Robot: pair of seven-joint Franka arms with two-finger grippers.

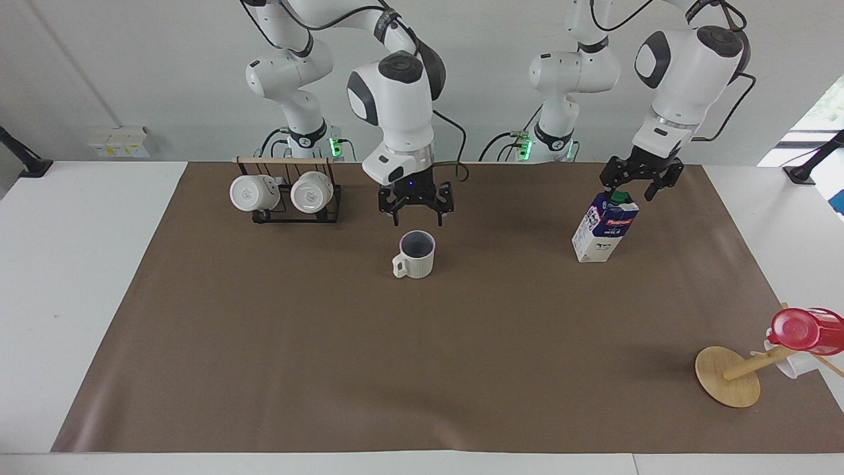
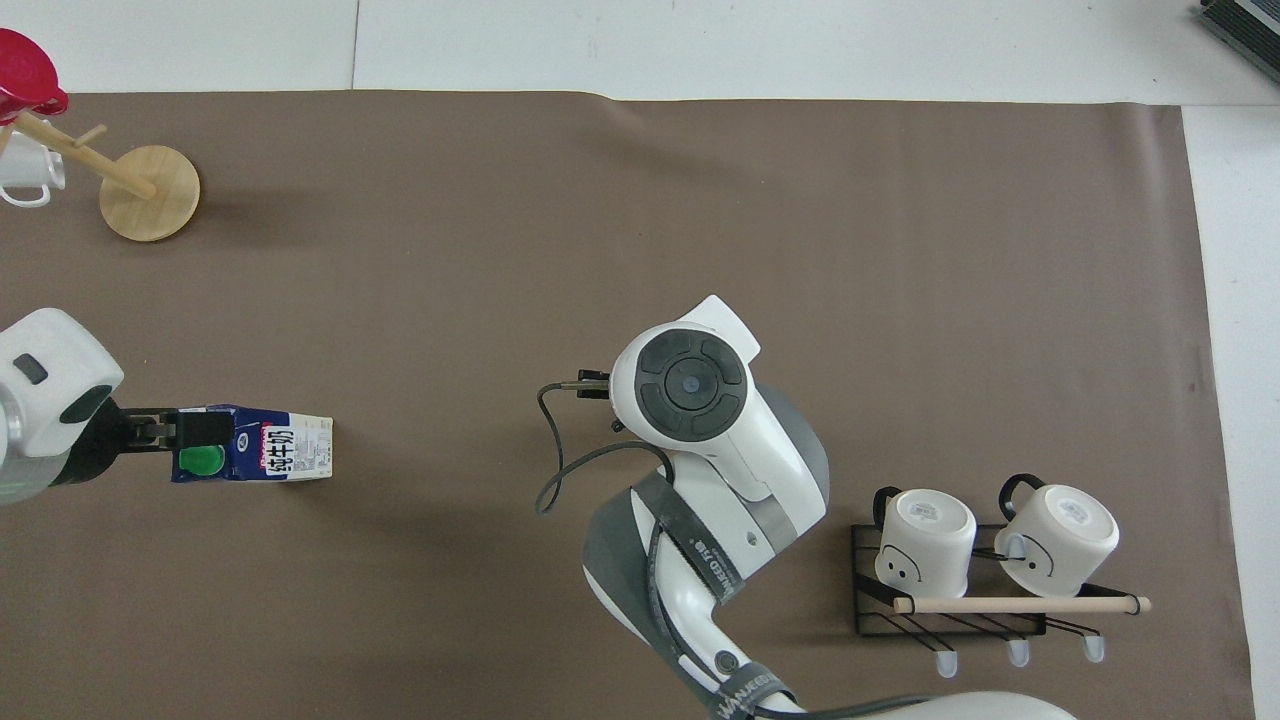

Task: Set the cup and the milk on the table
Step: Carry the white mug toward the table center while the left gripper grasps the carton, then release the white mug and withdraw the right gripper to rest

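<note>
Facing view: the cream-coloured mug with its loop handle and dark grey-purple inside (image 1: 415, 254) stands upright on the large brown paper-like sheet (image 1: 330, 343) that covers the wide white table (image 1: 79, 264), mouth up and nothing visible in it. The right gripper (image 1: 415, 214) hangs just above it, fingers spread apart, clear of the rim and gripping nothing. Toward the left arm's end, the tall blue-and-white milk carton with the round green cap (image 1: 605, 226) stands upright on the sheet too, cap on. The left gripper (image 1: 635, 188) sits right over that cap, fingers parted to either side of the carton's top, not clamped. In the overhead view the right arm's white wrist hides the mug entirely. Near the right arm's base, a black wire rack with a wooden bar (image 1: 290, 198) holds two white mugs on their sides. At the sheet's corner away from the robots, an upright wooden mug tree (image 1: 728, 376) carries a red plastic cup (image 1: 804, 330) and a white mug (image 2: 25, 172).
</note>
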